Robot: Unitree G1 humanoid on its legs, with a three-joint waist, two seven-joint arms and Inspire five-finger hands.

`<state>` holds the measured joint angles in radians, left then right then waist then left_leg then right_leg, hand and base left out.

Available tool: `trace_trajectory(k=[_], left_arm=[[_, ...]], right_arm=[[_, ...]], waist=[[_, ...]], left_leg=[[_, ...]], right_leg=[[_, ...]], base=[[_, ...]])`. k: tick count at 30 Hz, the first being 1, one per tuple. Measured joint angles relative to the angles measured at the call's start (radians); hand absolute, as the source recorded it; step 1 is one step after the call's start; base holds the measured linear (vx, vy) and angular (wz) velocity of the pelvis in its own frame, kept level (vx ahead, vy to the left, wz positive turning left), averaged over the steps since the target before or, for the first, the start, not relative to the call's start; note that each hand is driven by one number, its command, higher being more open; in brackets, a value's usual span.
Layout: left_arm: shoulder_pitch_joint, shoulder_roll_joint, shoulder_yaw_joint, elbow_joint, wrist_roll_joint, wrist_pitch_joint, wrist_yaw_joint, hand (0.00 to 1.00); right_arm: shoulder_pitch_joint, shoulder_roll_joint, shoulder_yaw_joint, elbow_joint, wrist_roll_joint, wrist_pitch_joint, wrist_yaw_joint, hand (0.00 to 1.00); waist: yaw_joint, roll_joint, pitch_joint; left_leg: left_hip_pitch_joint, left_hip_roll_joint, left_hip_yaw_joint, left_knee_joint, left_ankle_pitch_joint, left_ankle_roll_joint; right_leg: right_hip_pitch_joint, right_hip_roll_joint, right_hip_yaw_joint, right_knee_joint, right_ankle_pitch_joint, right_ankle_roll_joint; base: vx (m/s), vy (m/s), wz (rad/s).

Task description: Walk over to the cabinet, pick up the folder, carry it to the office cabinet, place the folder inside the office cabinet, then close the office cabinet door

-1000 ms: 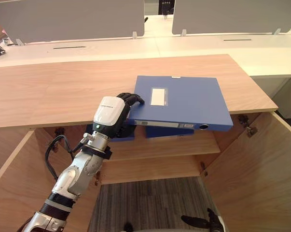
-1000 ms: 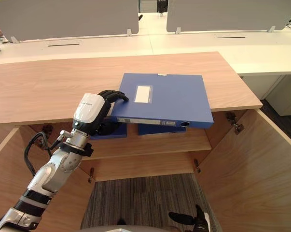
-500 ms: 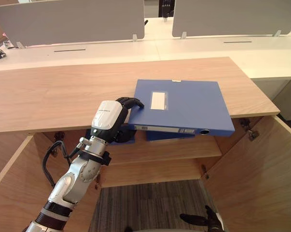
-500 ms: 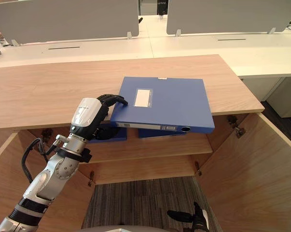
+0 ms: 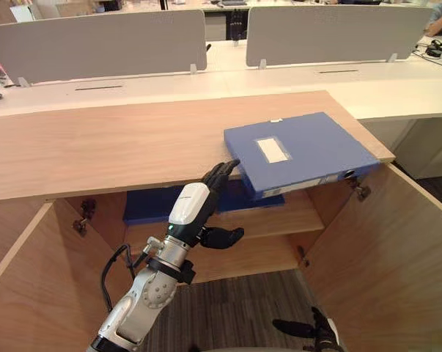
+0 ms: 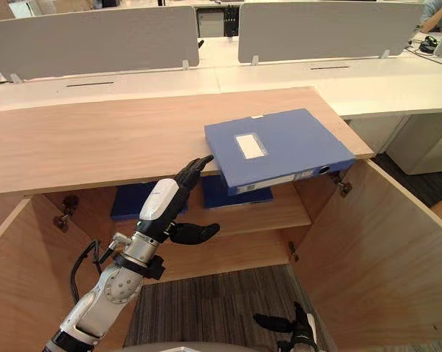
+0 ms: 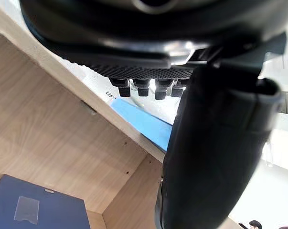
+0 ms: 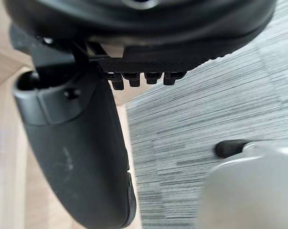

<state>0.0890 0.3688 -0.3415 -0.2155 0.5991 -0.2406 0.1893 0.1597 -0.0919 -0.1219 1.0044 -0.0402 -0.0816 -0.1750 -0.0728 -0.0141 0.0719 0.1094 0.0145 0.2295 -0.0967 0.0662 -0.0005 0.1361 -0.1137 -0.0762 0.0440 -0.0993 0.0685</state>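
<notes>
I see my left hand [image 5: 194,208] spread, straight fingertips at the folder's [image 5: 301,150] near-left corner; folder overhangs the cabinet top [image 5: 96,147].

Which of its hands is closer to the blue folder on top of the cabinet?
Left. The left hand reaches the near corner of the folder with straight fingers; the right hand hangs low over the carpet, far below.

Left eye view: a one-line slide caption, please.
Open left hand at the edge of the blue folder overhanging the wooden cabinet top, above a shelf holding another blue folder.
</notes>
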Motion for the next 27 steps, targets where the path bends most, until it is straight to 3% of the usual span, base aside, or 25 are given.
trace_trajectory(k=[14,20,23,27], left_arm=[[0.008,-0.081,-0.015,-0.107,0.129,0.013,0.083,1.0],[-0.102,-0.11,-0.1,-0.13,0.15,0.015,0.098,1.0],[-0.15,-0.101,-0.125,-0.08,0.163,0.013,0.106,1.0],[-0.204,-0.092,-0.142,0.076,0.203,0.025,0.104,1.0]], right_arm=[[0.019,-0.005,0.011,0.008,0.0,0.0,-0.001,1.0],[0.012,-0.005,0.017,0.005,0.0,-0.004,-0.001,1.0],[0.013,-0.008,0.021,0.005,0.001,-0.004,-0.001,1.0],[0.016,-0.02,0.029,0.003,0.004,-0.004,0.0,1.0]], waist=[[0.001,-0.003,-0.025],[0.0,-0.002,-0.03],[-0.003,0.0,-0.031],[-0.032,0.018,-0.036]], left_leg=[[-0.032,-0.015,-0.024,0.007,0.005,0.007],[-0.03,0.007,-0.023,0.005,0.002,0.003],[-0.026,0.007,-0.017,0.0,0.005,0.006],[-0.027,0.005,-0.019,0.0,0.012,0.002]], right_leg=[[-0.017,-0.007,0.025,-0.014,0.02,0.022],[-0.036,0.006,0.056,0.011,0.029,0.016],[-0.041,0.008,0.06,0.01,0.031,0.012],[-0.047,0.009,0.058,0.007,0.022,-0.002]], base=[[0.05,0.005,0.0],[-0.01,-0.013,-0.07],[-0.14,-0.016,-0.13],[-0.13,0.0,-0.02]])
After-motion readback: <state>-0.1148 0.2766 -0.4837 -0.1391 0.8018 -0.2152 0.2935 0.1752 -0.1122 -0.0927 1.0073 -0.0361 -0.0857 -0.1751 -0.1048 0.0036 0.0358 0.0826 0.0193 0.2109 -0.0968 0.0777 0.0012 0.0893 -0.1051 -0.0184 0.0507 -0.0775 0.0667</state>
